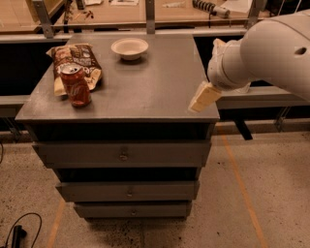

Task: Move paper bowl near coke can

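Note:
The paper bowl (129, 48) is off-white and shallow, standing upright at the back middle of the grey cabinet top (145, 87). The coke can (75, 86) is red with a silver top and stands at the front left of the top. My gripper (203, 97), with tan fingers, hangs over the cabinet's right front edge, well to the right of and nearer than the bowl. It holds nothing. The white arm (261, 53) enters from the right.
A crinkled brown snack bag (75, 63) lies behind and beside the can. The cabinet has three drawers (123, 154) in front. A wooden bench (145, 12) stands behind. A black cable (19, 230) lies on the floor at lower left.

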Robot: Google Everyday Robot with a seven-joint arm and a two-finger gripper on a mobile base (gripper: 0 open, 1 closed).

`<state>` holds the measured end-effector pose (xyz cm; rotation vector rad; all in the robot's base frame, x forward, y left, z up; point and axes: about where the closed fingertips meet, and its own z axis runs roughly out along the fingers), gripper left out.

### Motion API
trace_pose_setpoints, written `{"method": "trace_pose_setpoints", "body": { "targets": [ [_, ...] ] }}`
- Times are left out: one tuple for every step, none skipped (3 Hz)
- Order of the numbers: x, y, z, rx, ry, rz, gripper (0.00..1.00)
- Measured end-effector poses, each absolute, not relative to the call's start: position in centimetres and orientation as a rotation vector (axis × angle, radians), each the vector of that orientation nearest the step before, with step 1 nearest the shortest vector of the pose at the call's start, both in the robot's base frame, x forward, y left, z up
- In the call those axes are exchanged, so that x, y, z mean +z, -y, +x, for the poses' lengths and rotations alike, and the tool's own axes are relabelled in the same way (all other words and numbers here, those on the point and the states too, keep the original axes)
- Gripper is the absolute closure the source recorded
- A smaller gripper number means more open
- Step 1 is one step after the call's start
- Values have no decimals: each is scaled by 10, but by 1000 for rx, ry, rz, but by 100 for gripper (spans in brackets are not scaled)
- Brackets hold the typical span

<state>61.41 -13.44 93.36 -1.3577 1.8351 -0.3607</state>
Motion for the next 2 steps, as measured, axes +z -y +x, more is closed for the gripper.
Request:
{"method": "trace_pose_setpoints", "body": {
  "targets": [
    [955, 138, 629, -417, -1786, -1270, 0],
    [952, 131, 630, -389, -1745, -1264, 0]
  ]
}}
